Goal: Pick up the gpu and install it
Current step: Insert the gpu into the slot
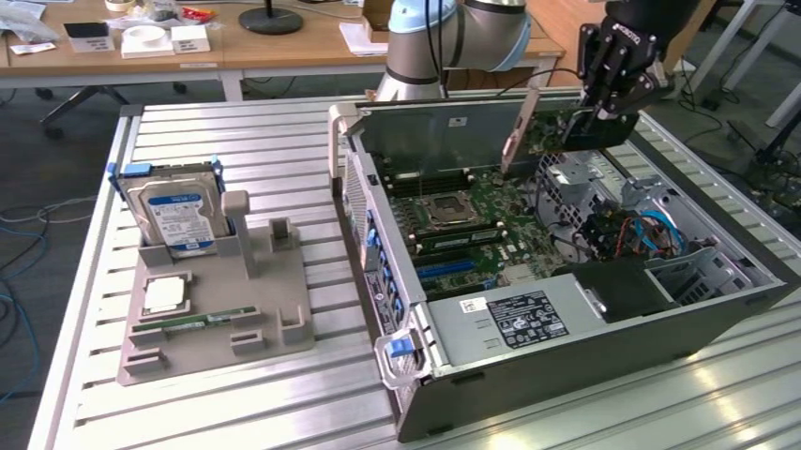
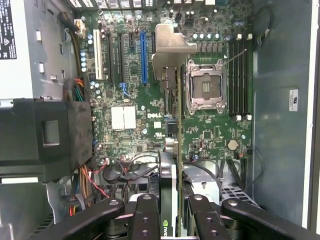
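Note:
My gripper [image 1: 598,111] is shut on the gpu [image 1: 579,131], a thin green card with a metal end bracket. It hangs over the far part of the open computer case [image 1: 564,375], above the motherboard [image 1: 451,225]. In the wrist view the gpu [image 2: 178,125] appears edge-on between my fingers [image 2: 149,212], with its silvery bracket [image 2: 172,47] pointing away. The card is off to one side of the long blue slot [image 2: 144,57], over the board near the processor socket [image 2: 206,85], and I cannot tell how high above it is.
In the exterior view's left, a grey holder [image 1: 269,319] carries a hard drive [image 1: 175,211], a processor chip [image 1: 165,295] and a memory stick [image 1: 188,325]. Cables and a black box [image 1: 620,286] crowd the case's right half. The robot's base [image 1: 426,47] stands behind the case.

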Controlling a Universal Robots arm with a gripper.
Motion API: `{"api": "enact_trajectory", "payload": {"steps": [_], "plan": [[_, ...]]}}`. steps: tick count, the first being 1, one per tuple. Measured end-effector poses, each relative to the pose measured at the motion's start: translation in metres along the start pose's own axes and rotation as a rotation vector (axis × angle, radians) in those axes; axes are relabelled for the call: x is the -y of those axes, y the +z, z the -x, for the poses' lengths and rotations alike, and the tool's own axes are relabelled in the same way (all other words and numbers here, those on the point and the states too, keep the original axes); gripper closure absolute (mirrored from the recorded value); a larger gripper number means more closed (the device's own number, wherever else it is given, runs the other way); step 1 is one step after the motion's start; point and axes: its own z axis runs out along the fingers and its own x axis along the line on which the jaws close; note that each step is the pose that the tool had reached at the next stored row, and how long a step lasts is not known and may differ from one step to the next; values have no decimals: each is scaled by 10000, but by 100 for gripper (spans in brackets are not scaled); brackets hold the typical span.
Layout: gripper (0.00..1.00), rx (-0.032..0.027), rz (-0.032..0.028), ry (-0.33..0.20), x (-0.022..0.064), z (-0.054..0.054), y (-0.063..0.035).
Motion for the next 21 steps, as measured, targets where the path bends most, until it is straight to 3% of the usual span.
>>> {"api": "enact_trajectory", "payload": {"steps": [21], "plan": [[73,-3,-5,102,-128,-9,24]]}}
